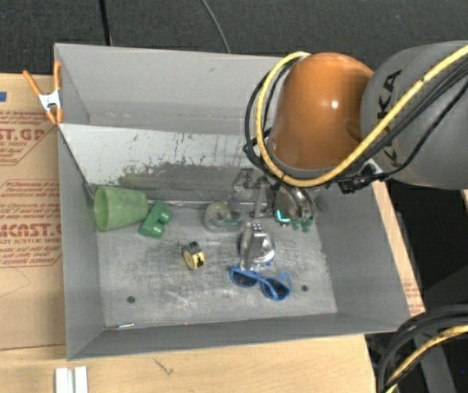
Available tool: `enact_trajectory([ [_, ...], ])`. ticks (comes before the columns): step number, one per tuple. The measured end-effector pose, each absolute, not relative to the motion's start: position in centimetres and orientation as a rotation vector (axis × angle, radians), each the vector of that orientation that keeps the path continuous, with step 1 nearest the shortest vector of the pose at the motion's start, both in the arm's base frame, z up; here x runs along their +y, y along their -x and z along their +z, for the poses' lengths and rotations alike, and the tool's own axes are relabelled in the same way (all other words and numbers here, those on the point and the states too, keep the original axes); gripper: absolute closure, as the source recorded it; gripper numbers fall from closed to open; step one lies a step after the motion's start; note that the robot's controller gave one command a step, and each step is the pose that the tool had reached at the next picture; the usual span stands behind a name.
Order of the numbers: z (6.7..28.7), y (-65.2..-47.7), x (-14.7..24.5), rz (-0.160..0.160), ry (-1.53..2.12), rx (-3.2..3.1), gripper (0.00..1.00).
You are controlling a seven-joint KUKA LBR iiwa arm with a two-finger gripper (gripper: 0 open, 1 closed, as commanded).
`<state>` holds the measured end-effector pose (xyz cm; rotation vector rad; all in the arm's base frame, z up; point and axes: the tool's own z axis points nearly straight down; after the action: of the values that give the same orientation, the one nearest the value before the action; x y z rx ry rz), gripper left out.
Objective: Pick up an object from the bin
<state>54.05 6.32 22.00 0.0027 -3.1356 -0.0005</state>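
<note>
My gripper (255, 248) sits just over the blue glasses (262, 284); I'd go straight down gently. Open or closed? I can't tell.

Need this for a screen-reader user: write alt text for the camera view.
A robot arm with an orange wrist cover reaches from the right into a grey metal bin, its gripper just above blue sunglasses. A green cup and green block lie to the left, with a small yellow-and-black thing between them and the sunglasses.
</note>
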Motion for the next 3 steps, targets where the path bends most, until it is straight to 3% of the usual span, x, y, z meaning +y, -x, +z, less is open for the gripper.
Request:
enact_trajectory([
  [1, 8.6, -52.9, -0.7, -0.005, -0.237, -3.146, 0.0],
  [2, 10.0, -49.6, -3.1, 0.0, -0.161, -3.136, 0.0],
  [3, 11.5, -48.3, -4.4, 0.0, -0.343, -3.122, 0.0],
])
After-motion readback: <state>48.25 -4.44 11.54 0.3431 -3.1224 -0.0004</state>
